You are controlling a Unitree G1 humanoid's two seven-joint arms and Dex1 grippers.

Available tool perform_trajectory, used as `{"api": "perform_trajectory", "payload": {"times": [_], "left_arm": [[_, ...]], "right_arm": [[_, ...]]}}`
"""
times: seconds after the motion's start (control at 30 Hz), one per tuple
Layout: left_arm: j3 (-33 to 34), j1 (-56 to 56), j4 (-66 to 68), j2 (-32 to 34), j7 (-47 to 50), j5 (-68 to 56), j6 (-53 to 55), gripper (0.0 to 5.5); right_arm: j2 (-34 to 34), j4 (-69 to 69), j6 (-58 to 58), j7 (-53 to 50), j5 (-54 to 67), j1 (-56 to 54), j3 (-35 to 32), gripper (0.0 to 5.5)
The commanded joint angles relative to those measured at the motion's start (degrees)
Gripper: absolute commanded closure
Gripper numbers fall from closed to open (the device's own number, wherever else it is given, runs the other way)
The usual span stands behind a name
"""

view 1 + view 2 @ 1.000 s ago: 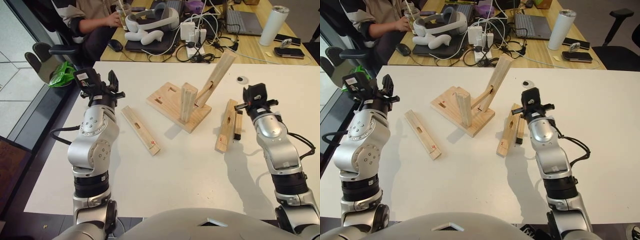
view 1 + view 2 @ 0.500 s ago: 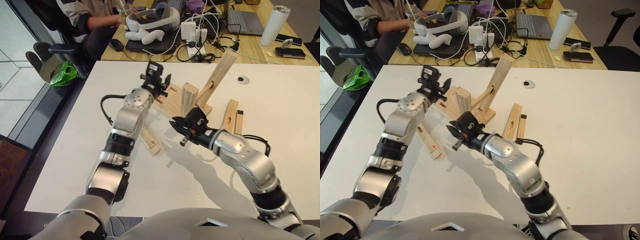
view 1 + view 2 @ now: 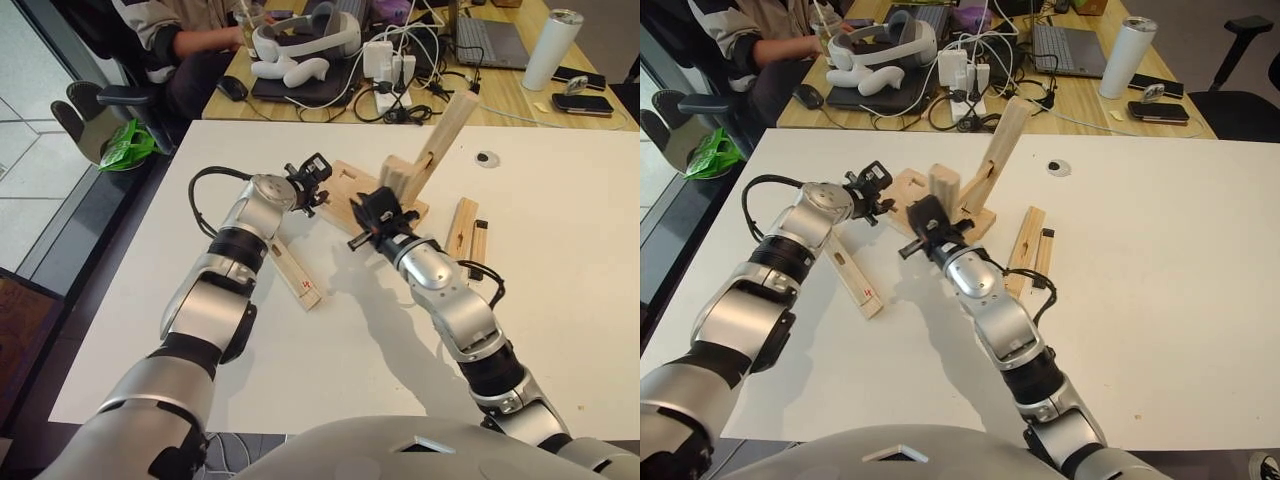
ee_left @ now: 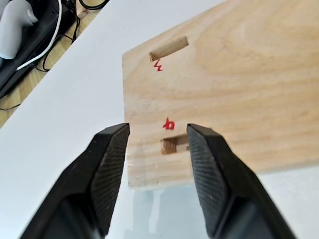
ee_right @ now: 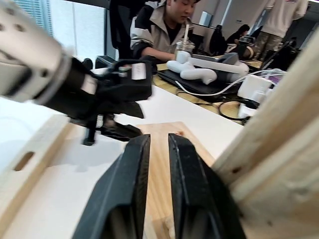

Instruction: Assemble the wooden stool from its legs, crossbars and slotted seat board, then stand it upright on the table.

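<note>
1. A flat, pale wooden seat board with slots (image 4: 239, 74) is laid on the white counter (image 3: 1160, 280). All places below are given from this board.
2. A long, thick wooden leg (image 3: 945, 188) is stood upright on the board. Another wooden leg (image 3: 1002, 135) of about the same length is raised from the board just beside it, tilted away from the robot.
3. The left claw (image 4: 158, 132) is held open at the board's edge on the robot's left side. One black finger (image 4: 112, 164) is seen on each side of a small slot (image 4: 174, 144) that is cut near this edge. A red handwritten mark (image 4: 169, 123) is placed just beyond the slot. Nothing is gripped, and it cannot be told whether the fingers touch the wood.
4. The right claw (image 5: 159, 138) is held at the board's near side, just in front of the upright leg, and is pointed across the board toward the left claw. Its two black fingers are set close together, with only a narrow slit between them, and nothing is held there.
5. A loose, long wooden leg with one slot (image 3: 852, 268) is laid flat on the counter, near the board on its left side.
6. Another loose wooden leg (image 3: 1022, 255) is laid flat to the right of the board. A thin crossbar with a dark end (image 3: 1043, 255) is laid just beside it, on the side away from the board.
</note>
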Motion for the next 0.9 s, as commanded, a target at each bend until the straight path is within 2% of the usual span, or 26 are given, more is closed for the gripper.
{"api": "perform_trajectory", "payload": {"times": [0.03,0.23,0.33,0.4,0.43,0.57,0.7,0.9], "left_arm": [[2.0,7.6,-16.3,2.0,-4.6,-2.8,9.7,3.34],[3.0,17.5,-42.0,3.5,-8.5,-7.2,24.2,3.34],[8.1,19.1,-52.8,2.2,-10.0,-14.3,33.1,3.34],[12.6,20.4,-60.1,0.7,-10.5,-20.3,38.6,3.34],[14.8,20.5,-62.2,-0.4,-9.4,-22.3,40.9,3.34],[20.7,19.3,-63.7,-5.1,-2.0,-25.0,44.3,3.34],[22.1,17.1,-61.6,-7.6,4.0,-25.2,44.2,3.34],[22.8,17.6,-62.2,-7.0,7.1,-26.7,44.6,3.39]], "right_arm": [[-2.7,-0.6,1.4,-3.0,-3.2,-0.4,-6.9,4.81],[-6.9,1.7,1.5,-6.4,-7.9,0.0,-13.9,4.81],[-9.0,4.1,0.4,-9.7,-10.0,0.0,-19.1,4.81],[-9.9,6.0,-1.4,-11.2,-11.4,-0.8,-20.3,4.81],[-9.2,6.7,-2.1,-10.8,-10.9,-1.6,-20.3,4.81],[2.0,7.7,4.8,-2.0,1.0,-3.3,-17.0,4.81],[12.6,13.7,12.2,-7.0,5.4,-4.6,-20.3,4.81],[11.4,14.7,13.6,-11.9,3.5,-5.6,-20.6,3.92]]}}
